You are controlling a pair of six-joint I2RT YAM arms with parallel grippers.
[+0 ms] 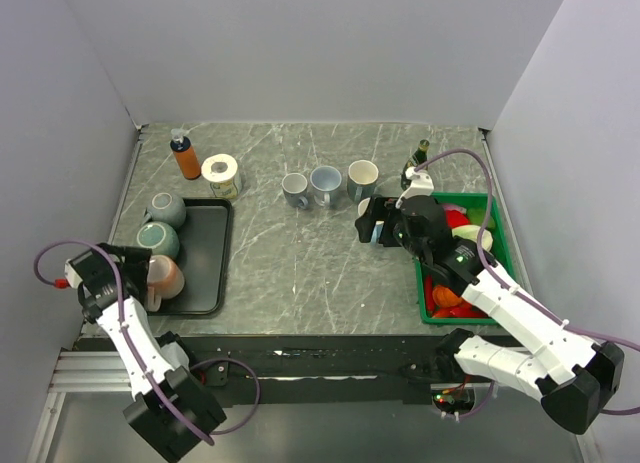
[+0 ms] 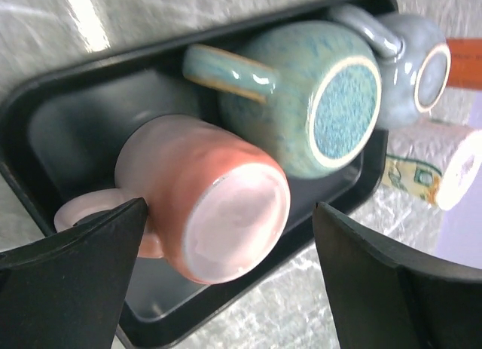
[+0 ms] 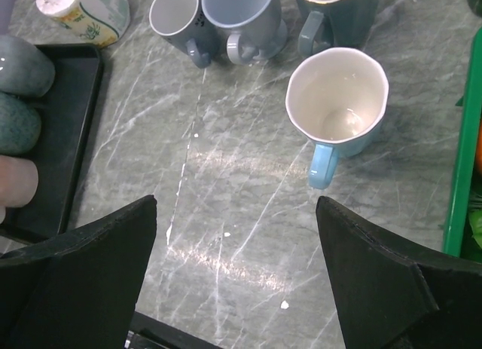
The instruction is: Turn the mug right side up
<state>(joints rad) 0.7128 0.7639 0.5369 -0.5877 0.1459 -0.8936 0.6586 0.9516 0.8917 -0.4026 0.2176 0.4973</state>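
Note:
Three mugs stand upside down on a black tray [image 1: 207, 255]: a pink one [image 1: 166, 277], a teal one [image 1: 158, 240] and a grey-blue one [image 1: 167, 209]. In the left wrist view the pink mug [image 2: 218, 213] lies between the fingers of my open left gripper [image 2: 230, 213], its base facing the camera; the left finger [image 2: 83, 266] is at its handle. The teal mug [image 2: 309, 100] is just behind it. My right gripper [image 3: 237, 206] is open and empty above the bare table, just short of an upright light-blue mug [image 3: 337, 100].
Three upright mugs [image 1: 325, 185] stand in a row at the table's middle back. An orange bottle [image 1: 185, 158] and a paper roll [image 1: 221, 173] stand behind the tray. A green bin [image 1: 424, 293] with colourful items is at the right, with a dark bottle [image 1: 420, 158] behind it.

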